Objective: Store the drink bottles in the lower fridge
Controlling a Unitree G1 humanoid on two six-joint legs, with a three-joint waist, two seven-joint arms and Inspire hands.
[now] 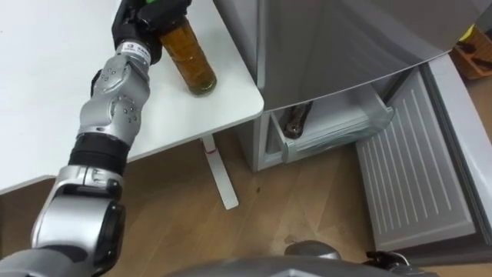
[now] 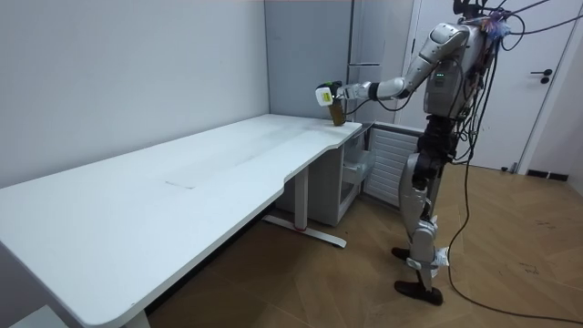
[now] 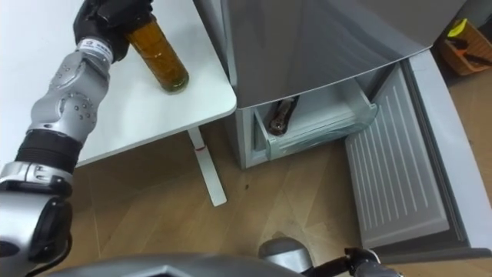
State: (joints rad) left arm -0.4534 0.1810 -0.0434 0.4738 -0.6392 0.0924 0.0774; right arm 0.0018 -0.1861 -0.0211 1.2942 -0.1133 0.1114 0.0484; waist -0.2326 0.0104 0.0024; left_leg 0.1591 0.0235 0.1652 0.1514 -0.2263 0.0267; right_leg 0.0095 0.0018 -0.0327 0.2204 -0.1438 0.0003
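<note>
L hand (image 1: 147, 18) is gripping the amber bottle (image 1: 191, 58) from the side, fingers curled round its neck & cap. Bottle is standing upright near the corner of the table (image 1: 46, 85) closest to the fridge. Can't tell if its base is touching the top or hanging just clear. The open lower drawer (image 1: 346, 131) is lying to the robot's right of the bottle and well below table level, w/ the door (image 1: 415, 177) swung wide. A dark bottle (image 1: 297, 117) is lying on its side at the drawer's left end. Next move prob. needs a carry right & down, tipping the long axis flat beside that one.
</note>
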